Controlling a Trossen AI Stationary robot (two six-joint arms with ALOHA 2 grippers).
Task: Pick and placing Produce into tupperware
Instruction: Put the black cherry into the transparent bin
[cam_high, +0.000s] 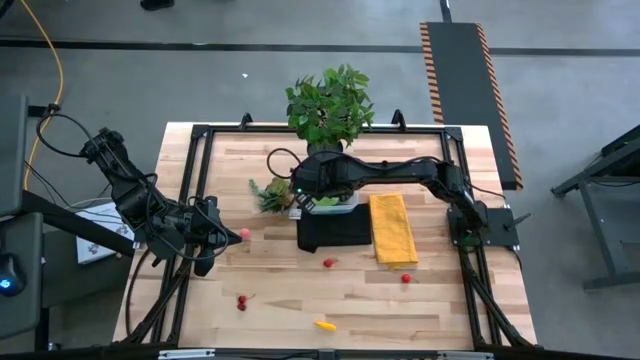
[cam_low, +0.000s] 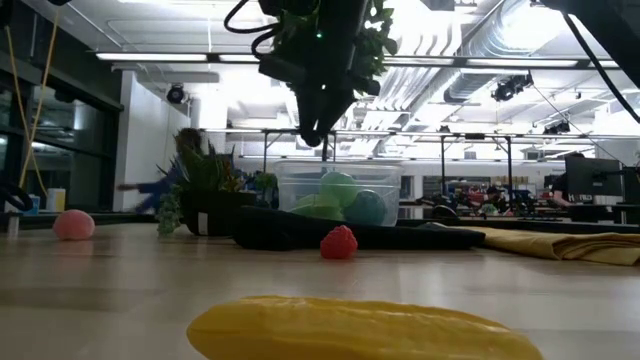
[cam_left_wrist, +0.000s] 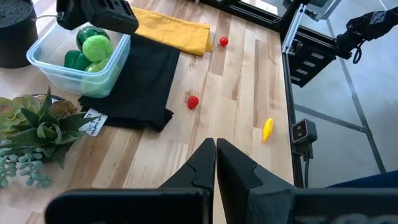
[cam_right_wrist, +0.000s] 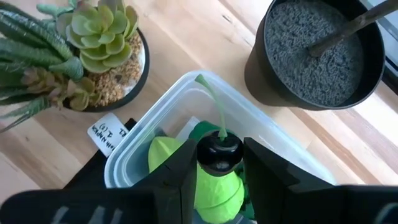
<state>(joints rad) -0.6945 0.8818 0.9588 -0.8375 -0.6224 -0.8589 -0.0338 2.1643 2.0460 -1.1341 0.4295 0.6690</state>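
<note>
Nearest you on the tabletop (cam_high: 300, 300) lies a yellow piece (cam_high: 325, 324), filling the bottom of the low view and cut off there. Beyond it sit a pair of red cherries (cam_high: 242, 300), two red berries (cam_high: 328, 263) and a pink ball (cam_high: 245, 234), just beside the left pincer (cam_high: 222, 237), which hangs with its fingers pressed together on nothing. Farther on, the black cloth (cam_high: 335, 232) and yellow cloth (cam_high: 393, 229) lie side by side. At the black cloth's far edge stands the tupperware (cam_left_wrist: 56, 65), green pieces inside; the right pincer (cam_right_wrist: 219, 163) hangs over it, clamped on a dark cherry (cam_right_wrist: 219, 154), and covers much of the box from above. A small succulent pot (cam_right_wrist: 106, 56) and a big potted plant (cam_high: 330, 105) flank it.
</note>
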